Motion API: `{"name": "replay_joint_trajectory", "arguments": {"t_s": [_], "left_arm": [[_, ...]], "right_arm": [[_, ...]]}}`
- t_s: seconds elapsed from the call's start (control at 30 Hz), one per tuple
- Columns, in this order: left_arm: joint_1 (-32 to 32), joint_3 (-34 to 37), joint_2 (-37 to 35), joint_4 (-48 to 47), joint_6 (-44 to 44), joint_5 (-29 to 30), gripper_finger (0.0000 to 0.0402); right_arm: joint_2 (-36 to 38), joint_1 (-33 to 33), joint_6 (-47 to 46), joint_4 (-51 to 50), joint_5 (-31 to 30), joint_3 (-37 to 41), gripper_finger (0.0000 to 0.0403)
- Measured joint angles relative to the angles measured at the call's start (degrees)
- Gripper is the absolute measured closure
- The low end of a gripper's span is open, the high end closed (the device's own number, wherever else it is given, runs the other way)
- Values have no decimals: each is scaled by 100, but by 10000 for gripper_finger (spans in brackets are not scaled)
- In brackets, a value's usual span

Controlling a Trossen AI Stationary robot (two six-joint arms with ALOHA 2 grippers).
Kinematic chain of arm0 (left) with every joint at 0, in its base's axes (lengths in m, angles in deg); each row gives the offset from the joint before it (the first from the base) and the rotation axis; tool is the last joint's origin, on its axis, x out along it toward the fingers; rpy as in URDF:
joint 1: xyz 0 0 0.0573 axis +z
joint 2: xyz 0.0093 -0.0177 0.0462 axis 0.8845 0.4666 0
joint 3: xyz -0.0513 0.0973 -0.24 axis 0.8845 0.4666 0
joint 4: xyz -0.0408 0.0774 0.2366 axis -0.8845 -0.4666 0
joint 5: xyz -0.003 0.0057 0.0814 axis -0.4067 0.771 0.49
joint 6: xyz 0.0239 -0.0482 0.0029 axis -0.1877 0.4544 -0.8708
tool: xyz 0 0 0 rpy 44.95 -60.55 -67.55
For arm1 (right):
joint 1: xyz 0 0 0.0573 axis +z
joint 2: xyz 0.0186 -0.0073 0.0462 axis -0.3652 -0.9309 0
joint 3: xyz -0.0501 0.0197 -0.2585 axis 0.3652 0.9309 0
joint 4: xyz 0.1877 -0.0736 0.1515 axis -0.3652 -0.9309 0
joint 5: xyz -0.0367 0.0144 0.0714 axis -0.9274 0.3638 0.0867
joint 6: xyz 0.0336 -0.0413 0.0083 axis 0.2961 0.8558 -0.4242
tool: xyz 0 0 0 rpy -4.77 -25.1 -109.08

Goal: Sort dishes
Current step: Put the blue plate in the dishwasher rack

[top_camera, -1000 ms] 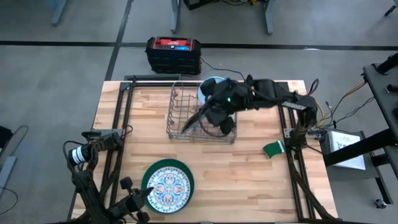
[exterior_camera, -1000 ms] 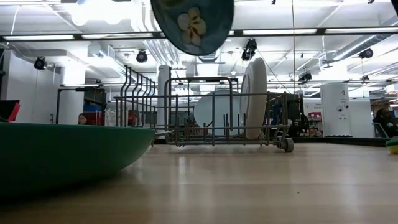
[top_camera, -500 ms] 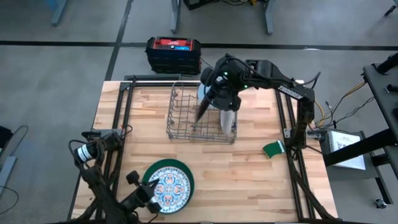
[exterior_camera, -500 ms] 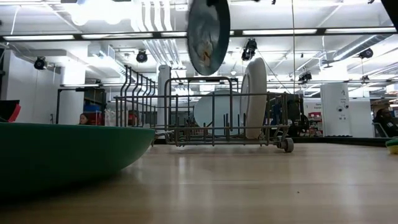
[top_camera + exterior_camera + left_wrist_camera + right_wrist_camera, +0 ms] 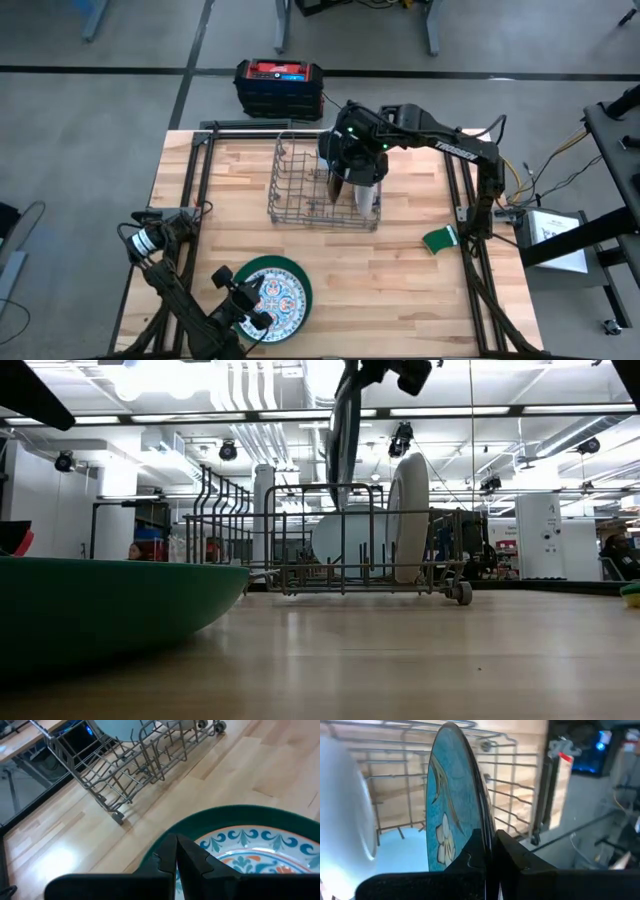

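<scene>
My right gripper (image 5: 487, 851) is shut on a teal plate with a light flower motif (image 5: 447, 800), held on edge over the grey wire rack (image 5: 300, 190). A white plate (image 5: 408, 515) stands upright in the rack, and a pale blue plate (image 5: 335, 540) stands behind it. A patterned plate (image 5: 260, 855) lies inside the larger dark green plate (image 5: 250, 272) near the table's near edge. My left gripper (image 5: 176, 854) is shut and sits over the green plate's rim (image 5: 165, 837); I cannot tell whether it touches. My right gripper pinches the teal plate's upper rim (image 5: 482, 827) between its two fingers, coming from above and pointing down. The plate hangs upright below the fingers, edge-on in the low view (image 5: 345, 430). It is lifted clear, with its lower edge (image 5: 338, 482) level with the rack's top wires.
A green sponge (image 5: 438, 240) lies near the table's right edge. A black and red box (image 5: 280, 85) sits on the floor beyond the far edge. Bare wood stretches between the rack and the green plate. The rack's left half holds no plates.
My right gripper has moved toward the far edge over the rack. It has turned the teal plate from a tilt showing its motif to upright and edge-on, a little lower. My left gripper has moved toward the far edge, still over the green plate's rim.
</scene>
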Motion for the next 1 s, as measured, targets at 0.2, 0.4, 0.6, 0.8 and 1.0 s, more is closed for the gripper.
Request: {"name": "replay_joint_trajectory", "arguments": {"t_s": [0.2, 0.4, 0.6, 0.8, 1.0], "left_arm": [[90, 2, 0, -2, 74, 0, 401], [110, 2, 0, -2, 38, 2, 401], [122, 2, 0, -3, -72, 0, 401], [124, 2, 0, -2, -72, -48, 401], [126, 2, 0, 0, -70, -48, 401]], "right_arm": [[0, 0, 472, 10, -8, 254, 398], [-4, -1, 666, 4, -13, 589, 398], [-4, -87, 720, 335, -6, 871, 398], [-4, -243, 733, 479, -13, 1127, 398], [-4, -286, 743, 786, -11, 1413, 398]]}}
